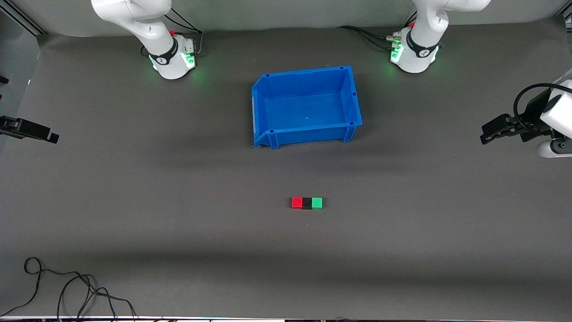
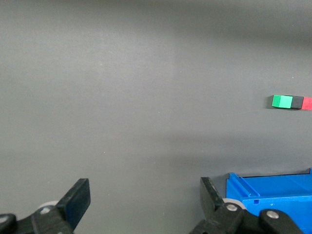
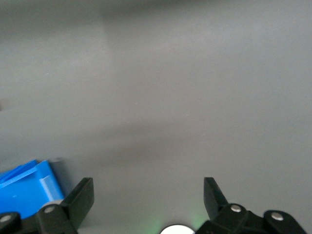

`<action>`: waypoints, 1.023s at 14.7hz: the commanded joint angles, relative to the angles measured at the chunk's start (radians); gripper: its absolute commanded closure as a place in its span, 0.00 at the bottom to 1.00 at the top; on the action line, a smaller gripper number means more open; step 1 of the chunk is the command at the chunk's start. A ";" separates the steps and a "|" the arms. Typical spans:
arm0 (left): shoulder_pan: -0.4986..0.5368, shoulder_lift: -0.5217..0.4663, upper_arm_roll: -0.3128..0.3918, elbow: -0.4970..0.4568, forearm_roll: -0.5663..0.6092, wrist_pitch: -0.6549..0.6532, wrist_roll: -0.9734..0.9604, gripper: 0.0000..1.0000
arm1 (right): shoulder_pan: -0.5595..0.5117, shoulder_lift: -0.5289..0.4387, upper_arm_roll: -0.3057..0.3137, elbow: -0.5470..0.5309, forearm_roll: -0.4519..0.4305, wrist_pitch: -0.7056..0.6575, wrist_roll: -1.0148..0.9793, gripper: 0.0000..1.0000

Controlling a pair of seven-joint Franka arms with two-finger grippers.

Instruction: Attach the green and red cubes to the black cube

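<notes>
Three cubes in one touching row on the table (image 1: 134,214), nearer the front camera than the blue bin (image 1: 354,96): red cube (image 1: 297,202) toward the right arm's end, black cube (image 1: 307,203) in the middle, green cube (image 1: 317,202) toward the left arm's end. Row complete in the front view only; same row in the left wrist view with green cube (image 2: 282,101), black cube (image 2: 297,102) and a cut-off red cube (image 2: 307,103); none of it in the right wrist view, only a corner of the bin (image 3: 24,187).

Right gripper (image 1: 52,137) at the right arm's end of the table, held high over bare mat, well apart from the cubes; fingers (image 3: 80,197) spread wide, gripping nothing. Right arm moving.

Bin standing between the two bases, holding nothing visible.

Left gripper (image 1: 485,136) at the left arm's end, hanging over bare mat, pointing toward the middle; fingers (image 2: 78,197) likewise spread wide, gripping nothing, bin corner (image 2: 270,192) just past them. Left arm waiting.
</notes>
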State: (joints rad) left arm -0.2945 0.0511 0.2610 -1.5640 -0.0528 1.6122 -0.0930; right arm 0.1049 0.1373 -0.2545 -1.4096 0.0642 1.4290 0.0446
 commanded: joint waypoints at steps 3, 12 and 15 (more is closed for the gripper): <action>0.171 -0.042 -0.165 -0.053 0.019 0.018 0.057 0.00 | 0.035 -0.110 -0.002 -0.190 -0.037 0.145 -0.015 0.00; 0.290 -0.082 -0.301 -0.107 0.047 0.022 0.065 0.00 | 0.082 -0.102 0.001 -0.187 -0.047 0.146 0.031 0.00; 0.296 -0.082 -0.296 -0.088 0.045 -0.009 0.067 0.00 | 0.082 -0.100 0.001 -0.187 -0.047 0.145 0.031 0.00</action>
State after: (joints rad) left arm -0.0172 -0.0020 -0.0243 -1.6401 -0.0217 1.6213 -0.0456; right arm 0.1782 0.0651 -0.2531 -1.5675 0.0431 1.5550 0.0528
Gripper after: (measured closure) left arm 0.000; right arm 0.000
